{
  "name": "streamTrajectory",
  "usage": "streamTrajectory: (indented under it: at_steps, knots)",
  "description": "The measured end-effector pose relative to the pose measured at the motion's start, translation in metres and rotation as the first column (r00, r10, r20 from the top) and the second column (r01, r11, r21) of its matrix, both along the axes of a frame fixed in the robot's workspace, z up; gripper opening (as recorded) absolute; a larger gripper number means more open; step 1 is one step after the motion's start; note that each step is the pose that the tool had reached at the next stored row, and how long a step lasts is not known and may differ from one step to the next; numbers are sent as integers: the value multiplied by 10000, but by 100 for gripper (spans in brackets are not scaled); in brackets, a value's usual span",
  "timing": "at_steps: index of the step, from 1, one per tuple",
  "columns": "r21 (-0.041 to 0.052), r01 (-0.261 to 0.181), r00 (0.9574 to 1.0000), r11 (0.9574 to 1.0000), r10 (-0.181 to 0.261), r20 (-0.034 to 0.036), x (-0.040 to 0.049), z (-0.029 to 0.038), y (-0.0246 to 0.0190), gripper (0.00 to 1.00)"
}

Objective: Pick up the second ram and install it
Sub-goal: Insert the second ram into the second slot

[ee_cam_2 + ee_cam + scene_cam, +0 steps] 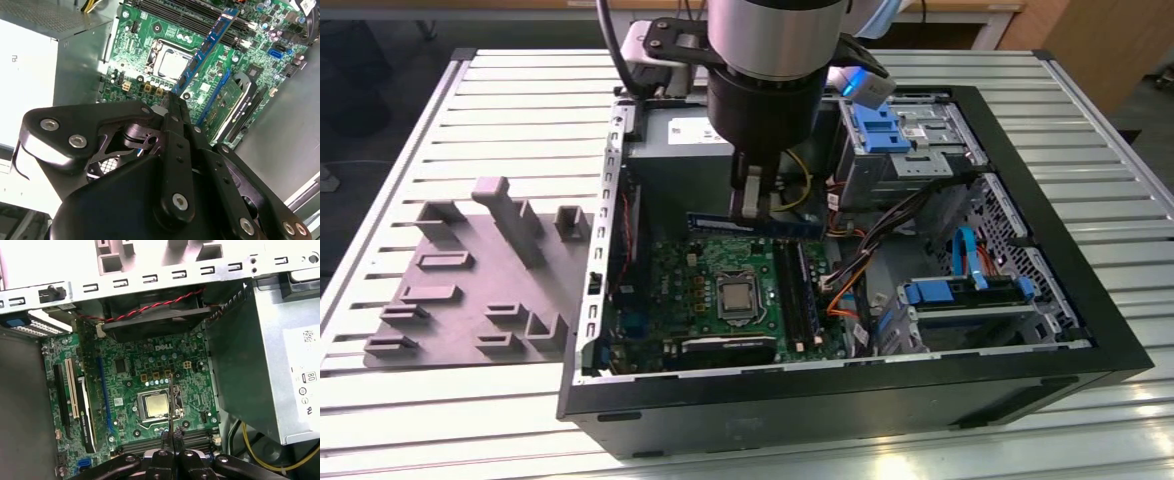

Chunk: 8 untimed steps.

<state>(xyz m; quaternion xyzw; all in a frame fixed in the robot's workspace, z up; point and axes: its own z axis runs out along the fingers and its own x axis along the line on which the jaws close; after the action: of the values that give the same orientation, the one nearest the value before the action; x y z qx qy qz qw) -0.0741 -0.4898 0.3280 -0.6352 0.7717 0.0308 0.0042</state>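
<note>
So in the exterior view the gripper point(750, 212) is clamped on the ram point(787, 227), holding it up inside the case point(854, 385) above the far edge of the board point(700, 290). The stick lies flat-ish, with its long axis running from the exterior view's left to right and a bit sticking out either side of the fingers. The slots point(797, 295) sit nearer the camera than the ram and run pretty much crosswise to it. By my read the two aren't lined up at all. In the second wrist view the ram point(205, 50) shoots out from the gripper point(172, 99) on a diagonal across the socket area. Its far end reaches over the slots point(190, 17), crossing them at a steep angle, not parallel. In the first wrist view you get the ram point(170, 400) edge-on, just a thin line rising out of the pinched fingers of the gripper point(171, 437). The slots point(197, 442) run square across it right by the fingertips. It looks well clear of any slot, not seated.
</note>
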Motion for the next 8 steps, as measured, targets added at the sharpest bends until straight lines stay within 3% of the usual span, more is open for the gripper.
streamTrajectory:
  at_steps: [8]
  knots:
    - [0, 429, 9991, 9991, -429, 0, 0, 0, 0, 11]
